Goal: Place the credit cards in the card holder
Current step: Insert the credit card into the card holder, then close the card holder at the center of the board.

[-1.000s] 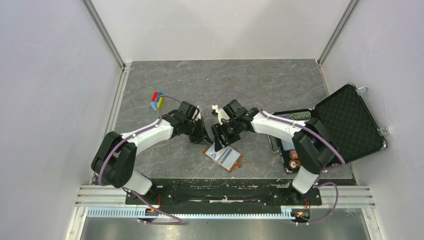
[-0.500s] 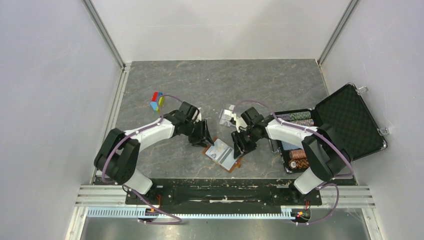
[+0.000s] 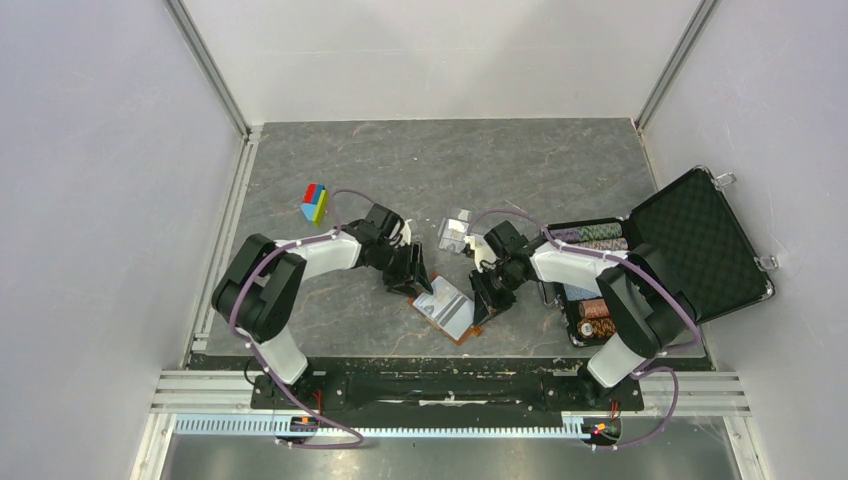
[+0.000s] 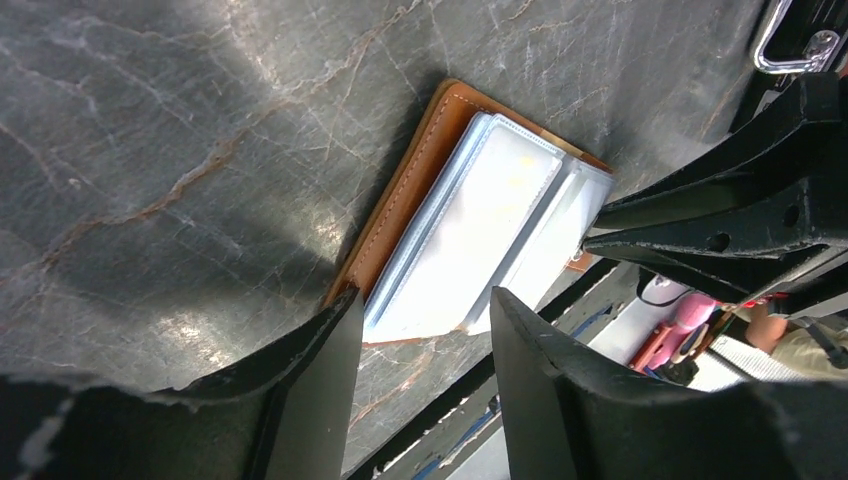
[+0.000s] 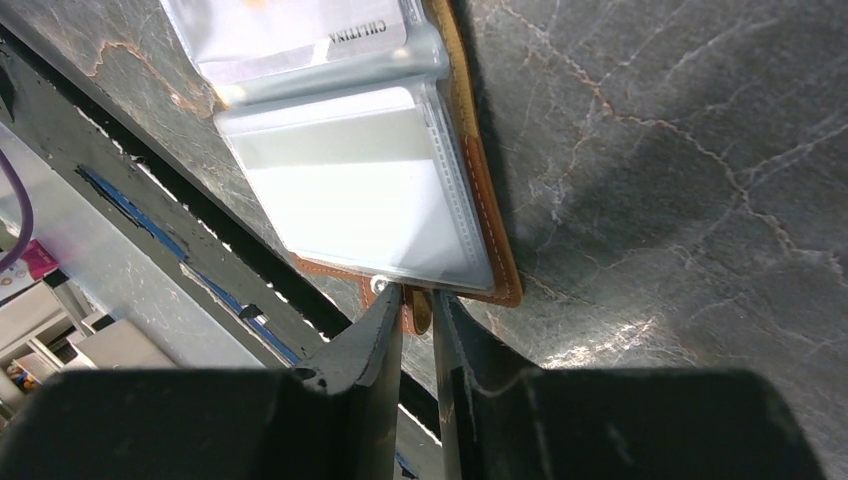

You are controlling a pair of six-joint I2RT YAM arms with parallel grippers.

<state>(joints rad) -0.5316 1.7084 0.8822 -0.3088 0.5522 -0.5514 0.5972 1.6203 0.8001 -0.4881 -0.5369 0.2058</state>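
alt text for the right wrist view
The right pincer pinches the snap tab of the open brown card holder, lying on a grey marbled table. Its clear sleeves face up; the upper one holds a printed card.

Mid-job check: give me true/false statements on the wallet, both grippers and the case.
1. The wallet lies open on the table. True.
2. The right gripper pinches the wallet's snap tab. True.
3. The left gripper is shut. False: it is open, its fingers apart at the wallet's corner.
4. The case is closed. False: its lid stands open, with chips showing inside.
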